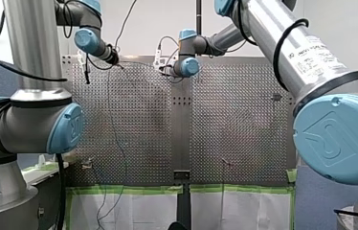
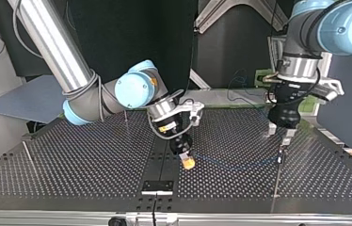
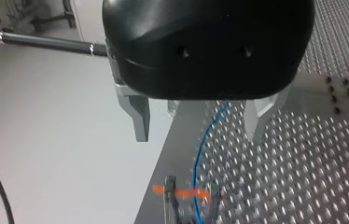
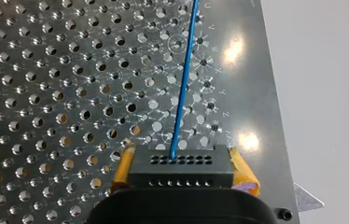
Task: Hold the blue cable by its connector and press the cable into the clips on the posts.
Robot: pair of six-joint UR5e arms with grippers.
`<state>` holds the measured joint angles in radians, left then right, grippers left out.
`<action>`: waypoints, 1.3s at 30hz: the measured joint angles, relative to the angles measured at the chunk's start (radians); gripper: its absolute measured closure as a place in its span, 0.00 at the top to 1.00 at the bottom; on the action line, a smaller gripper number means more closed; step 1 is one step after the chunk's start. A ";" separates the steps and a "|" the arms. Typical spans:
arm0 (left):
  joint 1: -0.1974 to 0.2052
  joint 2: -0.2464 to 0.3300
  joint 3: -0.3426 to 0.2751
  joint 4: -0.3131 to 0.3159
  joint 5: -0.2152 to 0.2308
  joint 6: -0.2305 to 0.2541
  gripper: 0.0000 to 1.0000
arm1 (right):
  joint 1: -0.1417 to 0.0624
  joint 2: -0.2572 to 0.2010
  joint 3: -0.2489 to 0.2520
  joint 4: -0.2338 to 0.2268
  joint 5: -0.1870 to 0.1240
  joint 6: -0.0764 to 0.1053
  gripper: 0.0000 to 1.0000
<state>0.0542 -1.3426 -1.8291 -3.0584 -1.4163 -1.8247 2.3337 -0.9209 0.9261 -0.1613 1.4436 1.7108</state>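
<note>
The perforated desk fills most of my top view, and I place everything from the connector. My right arm slants down to the connector itself, while my left arm comes down well away from it, farther along the cable's run. My right gripper is clamped on the connector. In the right wrist view this black block, with its rows of small holes, sits squeezed between the yellow pads, low over the desk. I cannot tell whether it touches the surface. My left gripper hangs well apart from the connector with its metal fingers spread wide and gripping nothing. The blue cable leaves the connector's front face and runs away from it, low over the holes. In the left wrist view it passes through the gap between those spread fingers without touching either one. A thin post stands far from the connector, just below my left gripper, and the cable runs on past it. I cannot make out a clip on it, or whether the cable is seated there.
</note>
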 joint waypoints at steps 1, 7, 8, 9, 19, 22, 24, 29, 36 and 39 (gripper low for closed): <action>-0.003 0.000 0.003 0.000 0.007 -0.008 1.00 | 0.000 0.000 0.000 0.000 0.000 0.000 0.00; -0.020 0.000 0.024 0.004 0.056 -0.036 1.00 | 0.000 0.000 0.000 0.000 0.000 0.001 0.00; -0.023 -0.001 0.030 0.006 0.066 -0.039 1.00 | 0.000 0.000 0.000 0.000 0.000 0.001 0.00; -0.025 -0.002 0.035 0.007 0.071 -0.041 1.00 | 0.000 0.000 0.000 0.000 0.000 0.001 0.00; -0.052 -0.050 0.104 0.028 0.060 -0.058 1.00 | 0.000 0.000 0.000 -0.001 0.000 0.004 0.00; -0.062 -0.075 0.118 0.032 0.048 -0.058 1.00 | 0.000 0.000 0.001 0.000 0.000 0.004 0.00; -0.069 -0.092 0.125 0.032 0.035 -0.054 1.00 | 0.000 0.000 0.001 0.000 0.000 0.004 0.00; -0.082 -0.130 0.131 0.032 0.001 -0.048 1.00 | 0.001 0.000 0.001 0.001 0.000 0.004 0.00; -0.091 -0.148 0.133 0.041 -0.026 -0.049 1.00 | 0.002 0.000 0.001 0.002 0.000 0.005 0.00; -0.099 -0.161 0.137 0.054 -0.030 -0.049 1.00 | 0.003 0.000 0.001 0.003 0.000 0.006 0.00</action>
<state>-0.0446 -1.5032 -1.6917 -3.0048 -1.4463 -1.8740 2.3365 -0.9213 0.9266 -0.1585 1.4436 1.7165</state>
